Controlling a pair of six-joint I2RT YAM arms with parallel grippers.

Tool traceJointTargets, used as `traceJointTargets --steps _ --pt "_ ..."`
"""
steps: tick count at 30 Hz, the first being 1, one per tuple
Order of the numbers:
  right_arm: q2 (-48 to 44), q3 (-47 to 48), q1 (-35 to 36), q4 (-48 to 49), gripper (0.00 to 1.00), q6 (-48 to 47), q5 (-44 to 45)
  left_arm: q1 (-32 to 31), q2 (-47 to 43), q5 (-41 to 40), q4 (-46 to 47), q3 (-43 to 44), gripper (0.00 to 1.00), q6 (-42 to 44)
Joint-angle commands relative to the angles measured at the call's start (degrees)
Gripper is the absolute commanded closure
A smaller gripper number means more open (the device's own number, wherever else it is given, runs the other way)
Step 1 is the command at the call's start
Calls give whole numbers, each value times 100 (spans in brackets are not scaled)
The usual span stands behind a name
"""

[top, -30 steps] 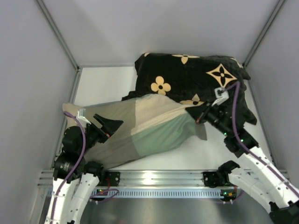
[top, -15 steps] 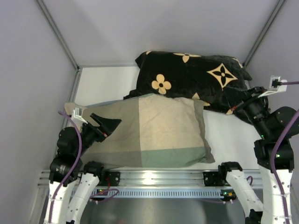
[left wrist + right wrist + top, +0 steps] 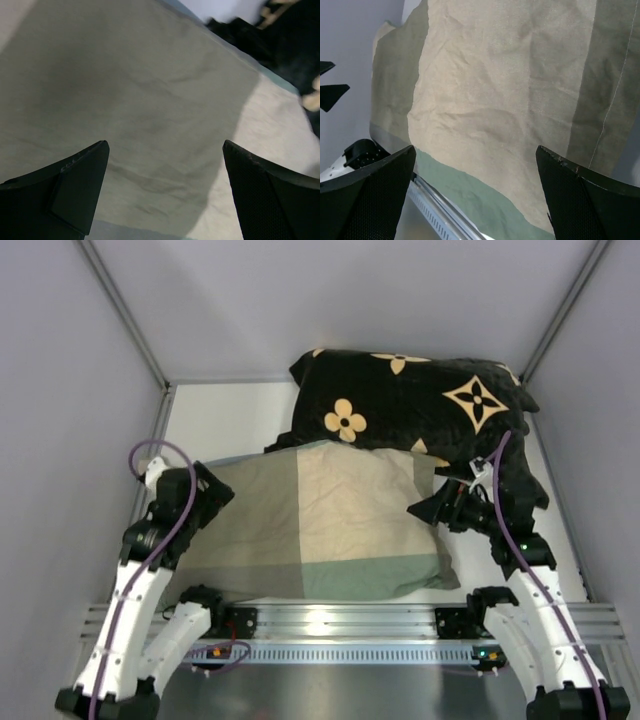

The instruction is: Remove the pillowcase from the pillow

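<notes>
Pillowcase (image 3: 320,520) lies mid-frame; left pincer (image 3: 165,145) and right pincer (image 3: 475,150) hover released at opposite ends, seemingly poised to grasp.

This is a robot test cell in a lab rather than a home. Plain pale walls (image 3: 340,300), joined by bare metal struts (image 3: 120,310), box in a white table (image 3: 225,420) beyond the fingers (image 3: 65,195) and out to either side of them. Behind the fingers, along the near edge, an aluminium rail (image 3: 340,622) carries the bolted bases of two white robot arms (image 3: 108,660), with loose purple cables (image 3: 150,450) looping off them and small green lights (image 3: 487,652) glowing. The colour-blocked pillowcase (image 3: 320,520) under the fingers and the black flowered cushion (image 3: 410,400) just beyond them lie on that table.
</notes>
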Motion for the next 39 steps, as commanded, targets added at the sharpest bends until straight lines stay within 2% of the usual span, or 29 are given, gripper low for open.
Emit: traceJointTargets --steps 1,5,6,10,11,12,13,17,21,24,27,31,36,39 --pt "199 -205 284 765 0 298 -13 26 918 -1995 -327 368 1 299" --pt "1014 -232 795 996 1 238 732 96 1781 -2886 -223 754 1 290" --pt "1157 -249 874 1039 0 229 821 166 1957 -2871 -135 825 1 413" --pt "1886 -381 1085 2030 1 395 734 885 3124 -2143 392 1124 1 861" --pt "2210 -277 1112 2120 1 387 743 1435 3319 -1889 437 1159 1 905" --pt "2369 -198 1129 2156 0 309 726 1693 3469 -1477 455 1194 1 967" --pt "2510 -75 1191 2330 1 256 725 1852 3679 -1430 586 1203 1 985" --pt "3256 750 1270 2305 1 44 1287 2582 3752 -1139 929 1151 1 1187" --pt "4092 1437 1288 2437 1 35 1419 2899 3866 -1087 1026 1160 1 1301" --pt "4576 1903 1402 2568 0 -17 1797 3101 4067 -780 1288 1019 1 1468" --pt "5287 2535 1621 2570 0 -88 1710 3418 4383 -226 1404 966 1 1547" --pt "6122 3387 1832 2463 0 -228 1763 3646 4586 187 1693 878 1 1732" --pt "6817 3740 2026 2841 1 -167 1578 3744 4797 626 2001 861 1 1829" --pt "7116 4092 2254 2534 1 -333 1780 3752 5182 750 2063 992 1 1846"
